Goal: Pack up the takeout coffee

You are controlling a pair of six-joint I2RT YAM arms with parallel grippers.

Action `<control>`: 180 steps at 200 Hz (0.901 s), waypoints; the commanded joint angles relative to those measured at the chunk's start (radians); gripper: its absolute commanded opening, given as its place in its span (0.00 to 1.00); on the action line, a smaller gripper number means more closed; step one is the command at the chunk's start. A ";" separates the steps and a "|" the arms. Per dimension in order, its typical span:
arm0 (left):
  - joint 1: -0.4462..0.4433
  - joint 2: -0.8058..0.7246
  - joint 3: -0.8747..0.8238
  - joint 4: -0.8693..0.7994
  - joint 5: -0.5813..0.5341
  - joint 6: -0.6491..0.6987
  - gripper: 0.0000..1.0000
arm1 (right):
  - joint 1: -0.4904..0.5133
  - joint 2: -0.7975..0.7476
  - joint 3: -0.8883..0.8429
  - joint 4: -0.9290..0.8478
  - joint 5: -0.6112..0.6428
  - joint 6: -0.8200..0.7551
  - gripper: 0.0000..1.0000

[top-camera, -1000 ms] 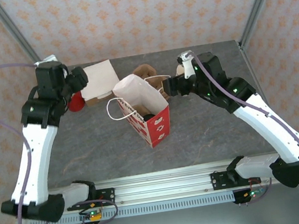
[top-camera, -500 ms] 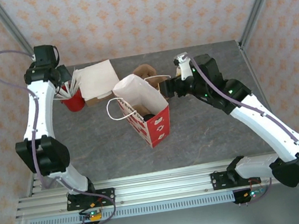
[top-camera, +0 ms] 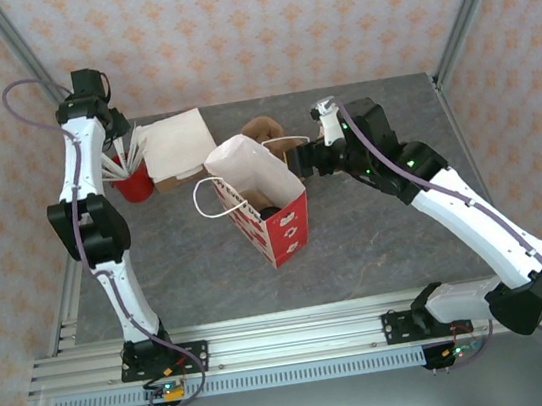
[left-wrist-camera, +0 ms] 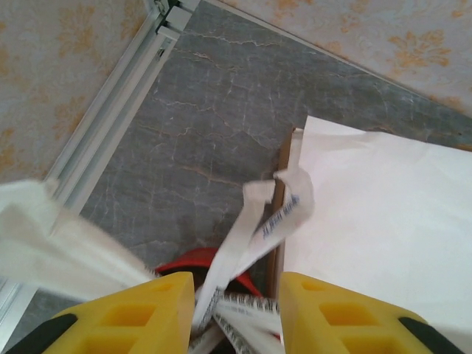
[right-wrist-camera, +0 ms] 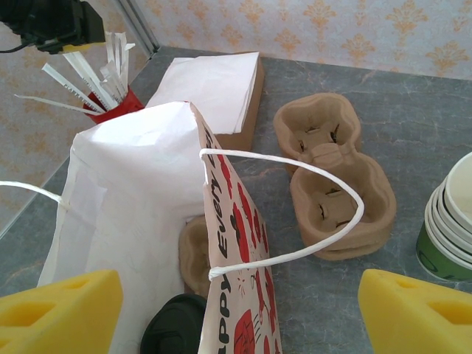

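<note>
Takeout coffee (right-wrist-camera: 173, 332) sits low inside the paper bag (right-wrist-camera: 133, 192), right tool (right-wrist-camera: 237, 302) wide beside its mouth; far left, left tool (left-wrist-camera: 236, 295) stands half-narrow around white sticks (left-wrist-camera: 269, 221) in a red cup (left-wrist-camera: 221, 262), grip unclear, and should lift one straight up.

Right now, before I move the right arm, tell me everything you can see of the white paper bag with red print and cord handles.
The white paper bag with red print stands upright, mouth open, near the middle of the grey stone-look table. Its inside is plain white; the outer faces carry red shapes and lettering. Two white twisted-cord handles loop out, one from each long side. Down inside, a black round lid and a brown moulded-pulp piece show.
</note>
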State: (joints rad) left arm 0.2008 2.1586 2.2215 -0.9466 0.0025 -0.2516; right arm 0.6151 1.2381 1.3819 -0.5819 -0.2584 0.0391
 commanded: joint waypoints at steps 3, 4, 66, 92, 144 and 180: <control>0.020 0.030 0.078 -0.059 0.025 0.011 0.35 | 0.006 0.011 0.012 0.006 0.015 -0.013 0.84; 0.019 0.032 0.079 -0.060 0.026 0.010 0.34 | 0.005 0.011 0.012 0.006 0.015 -0.013 0.84; 0.038 0.096 0.144 -0.065 0.054 0.012 0.32 | 0.005 0.032 0.013 -0.006 0.013 -0.010 0.84; 0.039 0.118 0.172 -0.072 0.074 0.008 0.34 | 0.005 0.038 0.013 -0.007 0.011 -0.009 0.84; 0.041 0.150 0.209 -0.088 0.092 0.010 0.37 | 0.005 0.040 0.014 -0.013 0.007 -0.006 0.84; 0.044 0.162 0.213 -0.086 0.101 0.005 0.33 | 0.005 0.042 0.011 -0.013 0.005 -0.005 0.84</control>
State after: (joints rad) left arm 0.2321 2.3016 2.3951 -1.0004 0.0952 -0.2523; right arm 0.6151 1.2812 1.3819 -0.5835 -0.2588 0.0395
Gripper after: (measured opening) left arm 0.341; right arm 0.839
